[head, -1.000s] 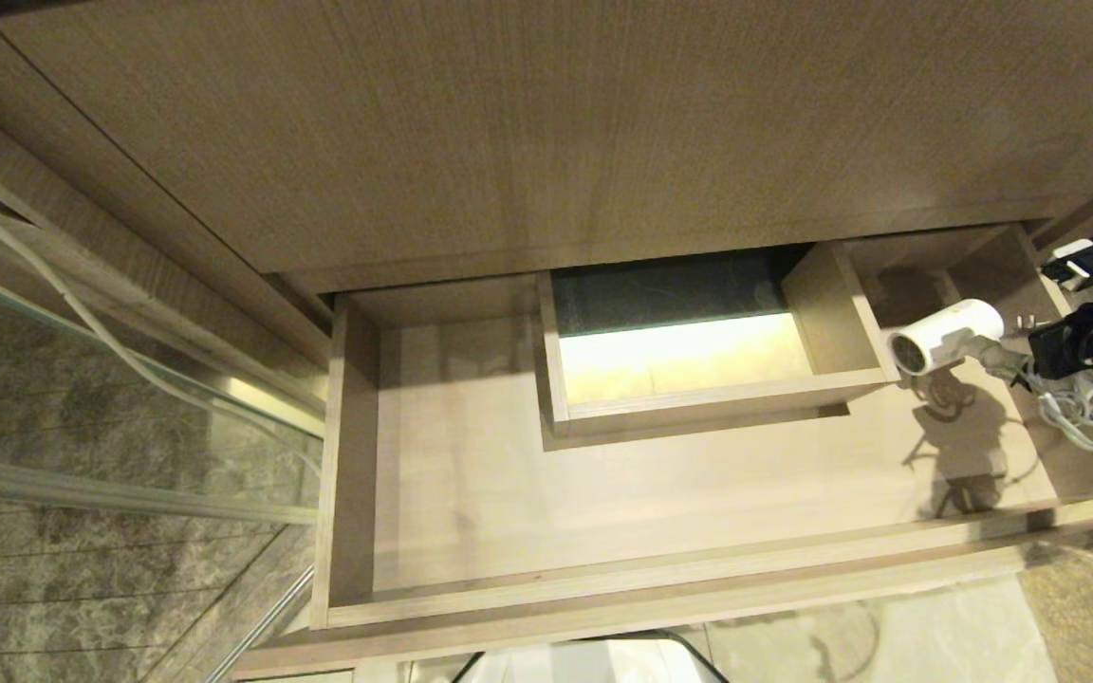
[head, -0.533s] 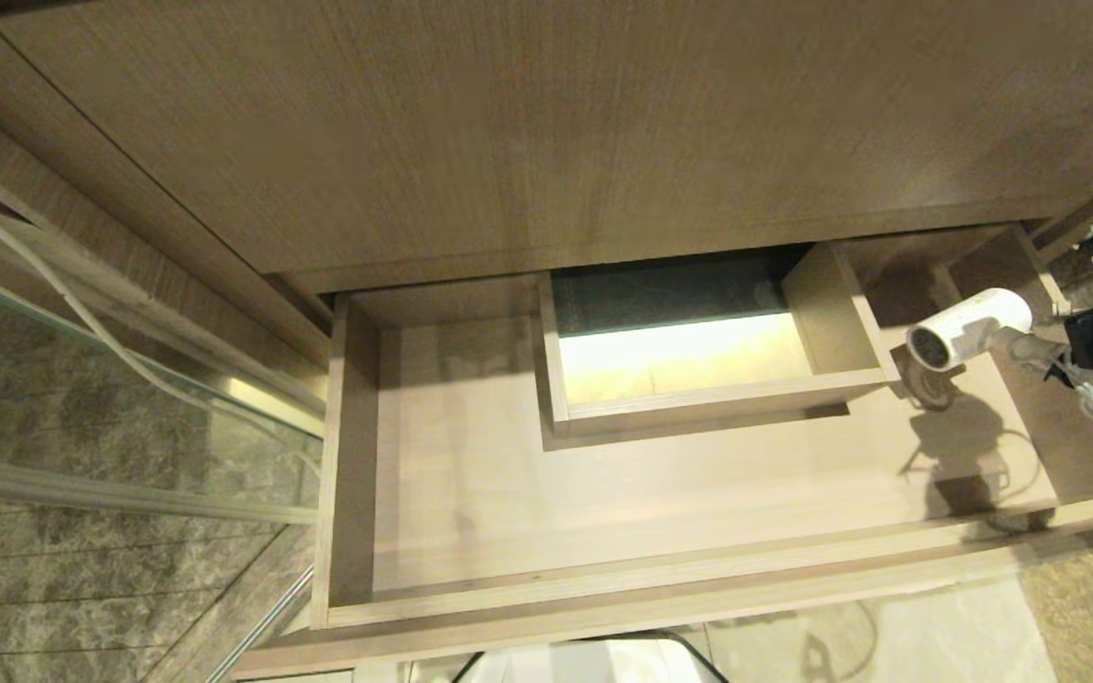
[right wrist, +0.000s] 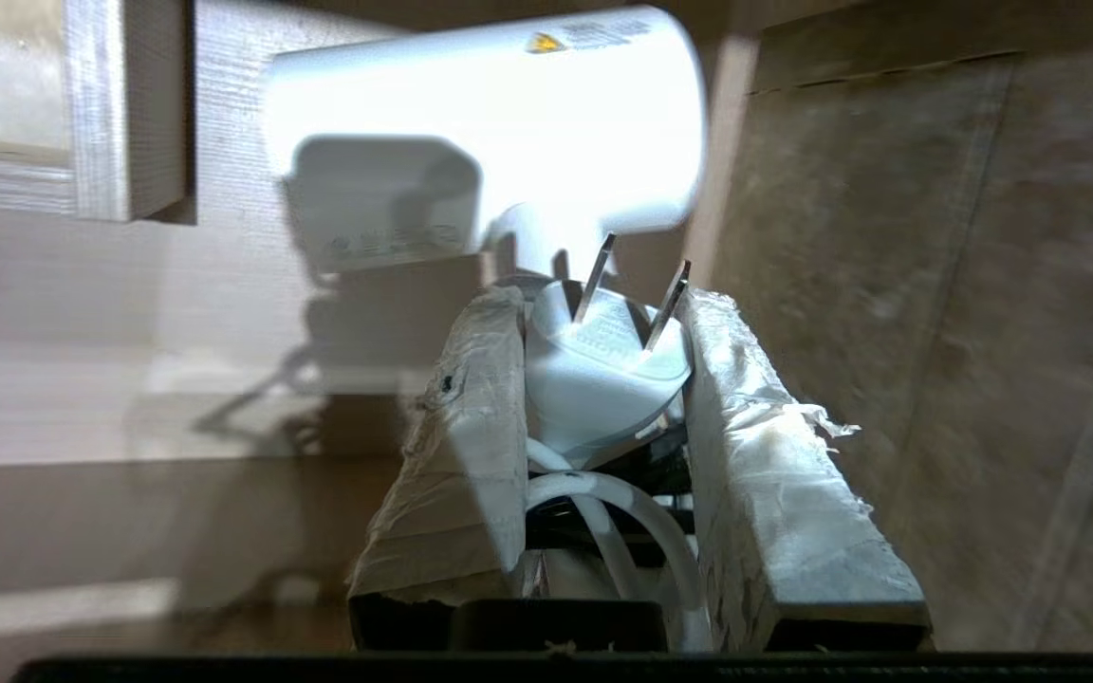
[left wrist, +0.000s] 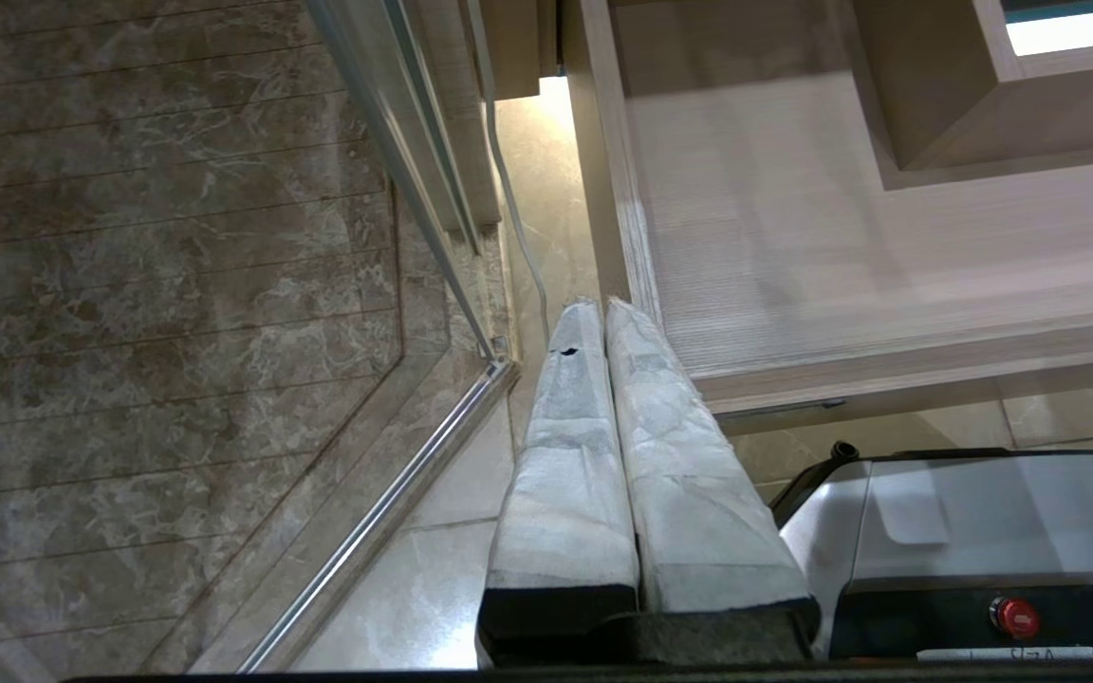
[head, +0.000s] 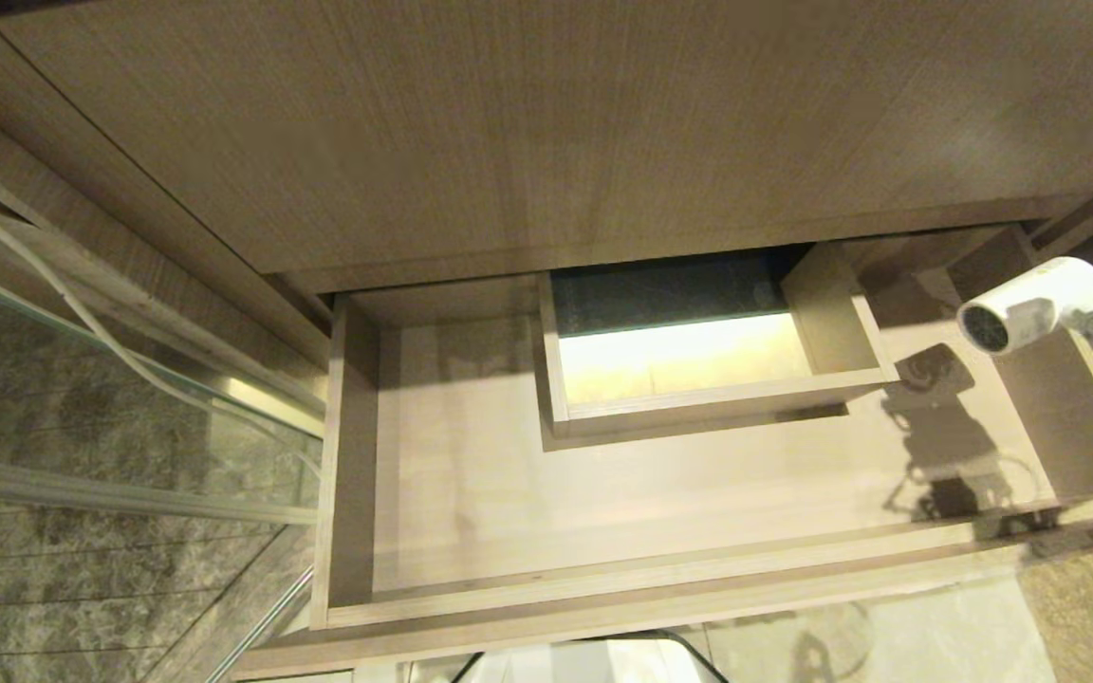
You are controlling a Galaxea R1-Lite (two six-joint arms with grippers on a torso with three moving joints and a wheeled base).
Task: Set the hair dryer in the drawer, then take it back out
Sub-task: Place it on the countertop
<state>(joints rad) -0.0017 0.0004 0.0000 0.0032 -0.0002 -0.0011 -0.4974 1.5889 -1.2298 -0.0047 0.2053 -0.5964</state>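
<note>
Hair dryer (head: 1030,304) has come up and out toward the right over the last sec: a moment ago it hung low inside the drawer's right end w/ the black arm and cord bundle plainly in view beside it, now it rides higher, over the drawer's (head: 433,607) right side wall, and the arm has slid almost fully out of the head view. Its shadow on the drawer floor sits well apart from it, so I'd say it's clear of the wood. Looks like the take-it-back-out half of the job, nearly done (the drawer interior is otherwise bare)

Right gripper (right wrist: 594,379) is closed partway round the dryer: the two taped fingers (right wrist: 471,446) pinch the handle end together w/ the white plug, prongs sticking up between them, cord loops tucked behind. Firm hold, by the look of it

Left gripper (left wrist: 603,408) is parked low, near the drawer's near-left corner, over the pale floor tiles, padded fingers pressed together, holding nothing

Orientation: barrel's long axis runs roughly left-right across the scene, tilted a bit so the left end drops toward the near side. The round dark grille end faces left, toward the boxed cutout (head: 698,379) at the far centre; the other end points right, off past the drawer wall. Handle goes off to the right into the gripper, so the barrel sits crosswise to the fingers in the right wrist view
</note>
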